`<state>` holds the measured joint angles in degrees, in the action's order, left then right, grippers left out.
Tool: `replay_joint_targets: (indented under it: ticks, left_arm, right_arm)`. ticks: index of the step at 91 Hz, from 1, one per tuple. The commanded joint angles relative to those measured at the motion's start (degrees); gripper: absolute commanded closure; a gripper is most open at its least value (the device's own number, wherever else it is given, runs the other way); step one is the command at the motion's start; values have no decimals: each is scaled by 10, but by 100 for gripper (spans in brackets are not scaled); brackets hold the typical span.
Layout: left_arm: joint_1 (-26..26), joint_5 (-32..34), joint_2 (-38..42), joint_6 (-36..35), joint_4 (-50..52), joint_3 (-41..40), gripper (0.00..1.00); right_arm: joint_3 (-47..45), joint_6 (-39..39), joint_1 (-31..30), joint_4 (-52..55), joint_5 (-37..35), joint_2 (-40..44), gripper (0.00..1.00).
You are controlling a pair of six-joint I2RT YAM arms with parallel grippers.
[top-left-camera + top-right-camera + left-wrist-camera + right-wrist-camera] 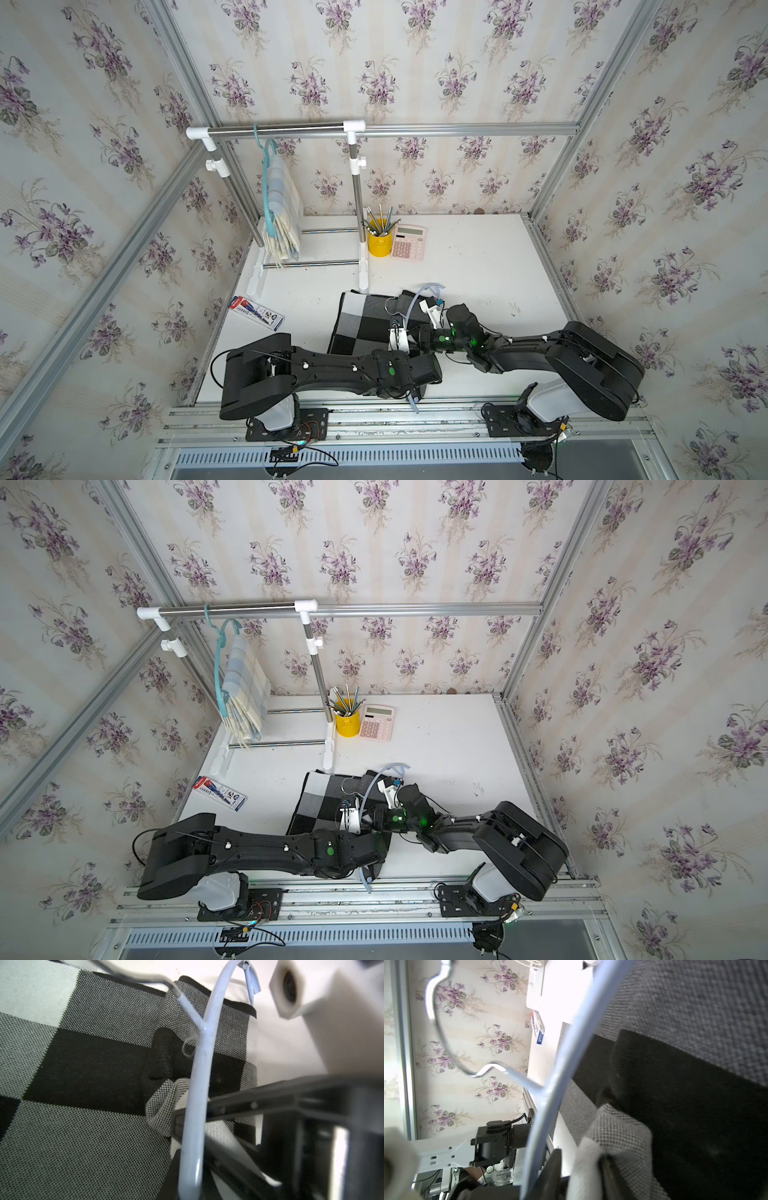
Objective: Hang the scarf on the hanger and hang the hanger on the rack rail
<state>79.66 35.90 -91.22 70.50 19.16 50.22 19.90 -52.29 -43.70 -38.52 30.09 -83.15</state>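
Note:
The black, grey and white checked scarf [365,320] [320,804] lies flat on the white table. Across its right end lies a pale blue hanger [430,287] [199,1076] [560,1064] with a metal hook [388,305]. My left gripper [409,347] [191,1184] is shut on the hanger's bar near the scarf's front edge. My right gripper [420,332] [581,1167] reaches in from the right, just beside the bar. Its jaws stand apart around a raised fold of scarf [612,1136]; the fold rests against one finger, with a gap to the other.
A garment rack [282,129] stands at the back left, carrying a teal hanger with a pale plaid cloth [282,208]. A yellow pencil cup [379,243] and a pink calculator [408,243] sit beside it. A small printed box [257,313] lies left of the scarf.

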Motion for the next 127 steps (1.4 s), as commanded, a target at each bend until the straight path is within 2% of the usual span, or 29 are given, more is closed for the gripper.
replay_joint_targets:
  ticks: [1,24,31,46,54,64,79,101,127]
  left_arm:
    - [1,-31,-1,-2,1,0,100]
    - [4,-22,7,-6,13,4,100]
    - [6,-20,10,-14,5,1,100]
    - [11,-14,12,-30,-1,4,100]
    - [12,-9,6,-35,9,10,100]
    - [15,-4,-3,-38,10,16,100]
    - [15,-1,-23,-50,17,37,100]
    - [16,2,-43,-52,27,58,100]
    - [23,6,-59,-56,39,76,100]
  right_arm:
    - [-3,33,28,30,26,24,49]
    - [-6,52,118,104,84,96,37]
    - [-8,48,156,109,107,100,37]
    - [3,57,193,136,126,121,37]
    - [20,67,207,158,127,146,34]
    - [68,81,209,205,123,160,29]
    - [134,74,207,271,115,117,28]
    - [107,59,198,286,77,108,30]
    - [112,12,161,183,77,17,47]
